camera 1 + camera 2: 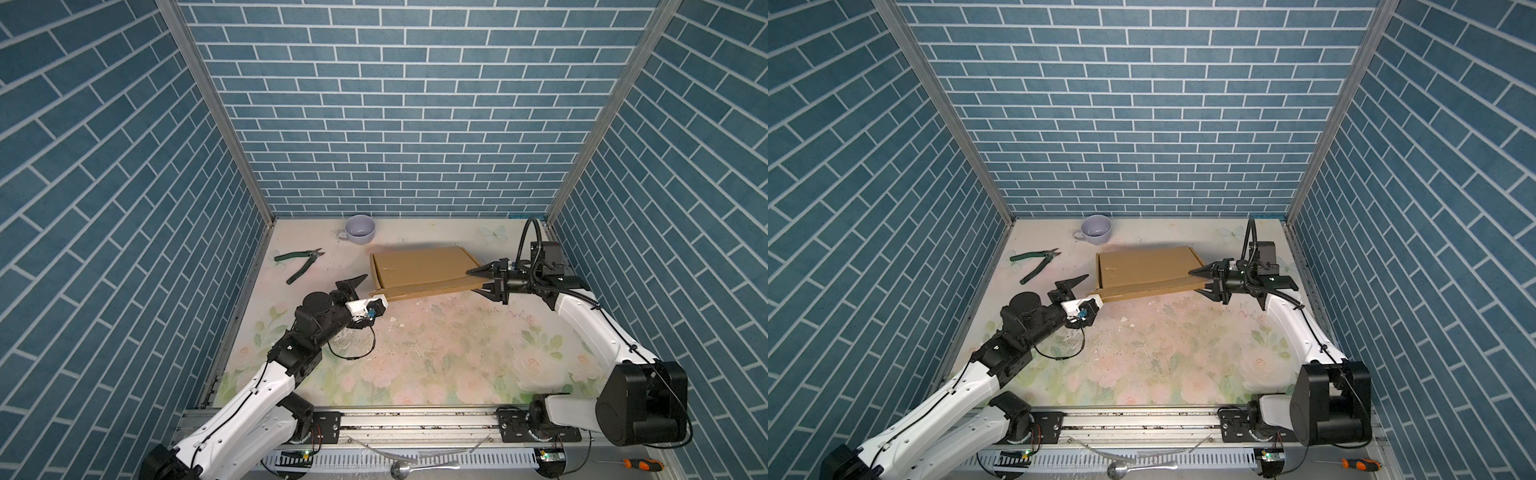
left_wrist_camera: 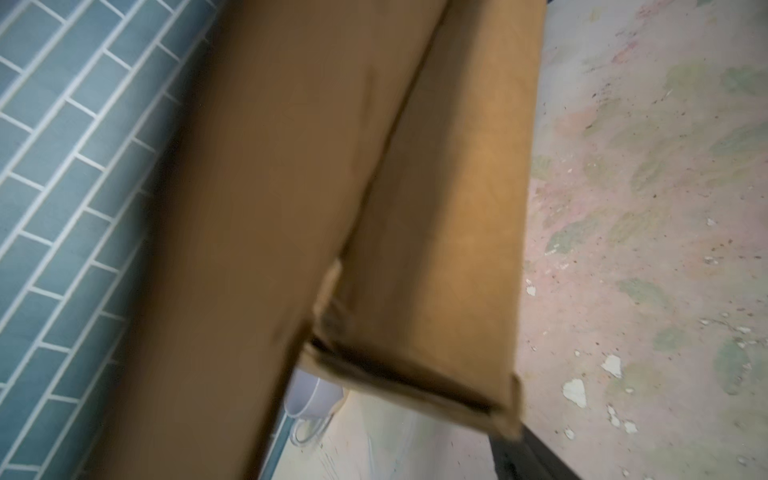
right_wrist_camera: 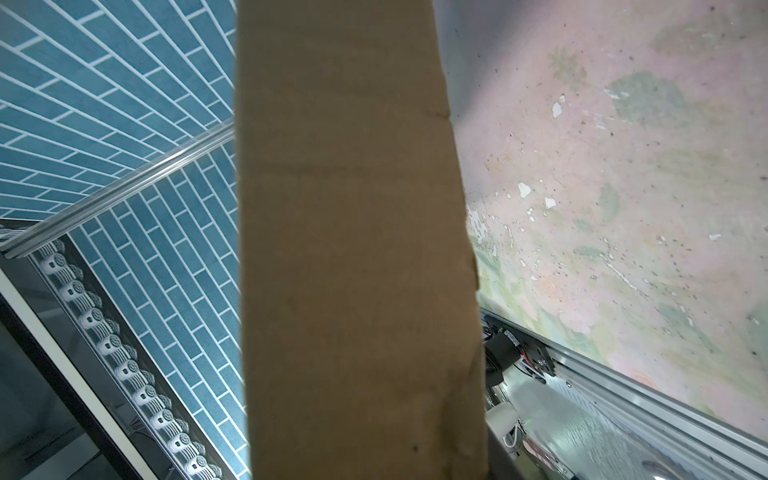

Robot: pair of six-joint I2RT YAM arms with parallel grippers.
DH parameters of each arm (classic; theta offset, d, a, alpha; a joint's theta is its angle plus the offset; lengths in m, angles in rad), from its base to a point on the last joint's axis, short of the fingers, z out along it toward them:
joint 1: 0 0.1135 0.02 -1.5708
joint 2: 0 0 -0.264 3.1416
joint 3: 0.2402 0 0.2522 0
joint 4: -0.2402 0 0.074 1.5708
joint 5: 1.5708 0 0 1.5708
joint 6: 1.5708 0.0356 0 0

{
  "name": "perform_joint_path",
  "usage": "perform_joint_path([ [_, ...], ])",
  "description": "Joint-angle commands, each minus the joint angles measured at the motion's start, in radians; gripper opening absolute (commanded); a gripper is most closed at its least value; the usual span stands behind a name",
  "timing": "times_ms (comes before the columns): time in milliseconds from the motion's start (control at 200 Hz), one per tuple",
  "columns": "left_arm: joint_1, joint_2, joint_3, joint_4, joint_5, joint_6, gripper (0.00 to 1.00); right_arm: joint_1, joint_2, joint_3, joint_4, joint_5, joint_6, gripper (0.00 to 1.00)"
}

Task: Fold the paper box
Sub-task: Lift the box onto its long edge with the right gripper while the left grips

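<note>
In the left wrist view the paper box [image 2: 332, 187] is blurred and runs off the frame at both ends. It covers most of the lilac cup [image 2: 309, 399]. In both top views one finger of the left gripper [image 1: 366, 286] lies out of sight at the box's corner, but the gripper is open. The pale marks [image 1: 390, 270] on the box are too small to read.

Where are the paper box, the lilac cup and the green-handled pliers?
paper box [image 1: 424, 268]: in a top view, middle of its top panel.
lilac cup [image 1: 360, 227]: in a top view, inside of its bowl.
green-handled pliers [image 1: 311, 257]: in a top view, at the pivot.
</note>
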Motion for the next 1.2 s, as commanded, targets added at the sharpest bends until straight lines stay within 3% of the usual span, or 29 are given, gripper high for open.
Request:
perform_joint_path([
  [0,-0.006,0.026,0.038,0.081,0.121,0.020,0.82,0.017,-0.026,0.037,-0.076,-0.031,-0.069,0.03],
  [85,-0.011,0.057,0.074,0.016,0.189,0.016,0.75,0.033,-0.017,0.057,-0.126,-0.036,-0.113,0.03],
  [210,-0.056,0.069,0.098,-0.080,0.192,0.056,0.63,0.040,-0.016,0.074,-0.191,-0.032,-0.167,0.03],
  [390,-0.103,0.074,0.074,-0.065,0.167,0.084,0.61,0.049,-0.018,0.069,-0.220,-0.038,-0.184,0.04],
  [550,-0.157,0.076,0.065,-0.074,0.189,0.033,0.51,0.048,-0.015,0.068,-0.224,-0.035,-0.185,0.09],
  [740,-0.179,0.049,-0.011,-0.007,0.200,-0.133,0.36,0.049,-0.034,0.035,-0.188,0.002,-0.116,0.31],
  [910,-0.170,0.056,-0.035,0.050,0.161,-0.183,0.26,0.049,-0.044,0.003,-0.140,0.024,-0.058,0.47],
  [1100,-0.161,0.079,-0.032,0.076,0.183,-0.309,0.23,0.041,-0.048,0.000,-0.132,0.038,-0.055,0.67],
  [1195,-0.128,0.071,-0.019,0.044,0.198,-0.369,0.22,0.017,-0.057,0.005,-0.119,0.045,-0.067,0.72],
])
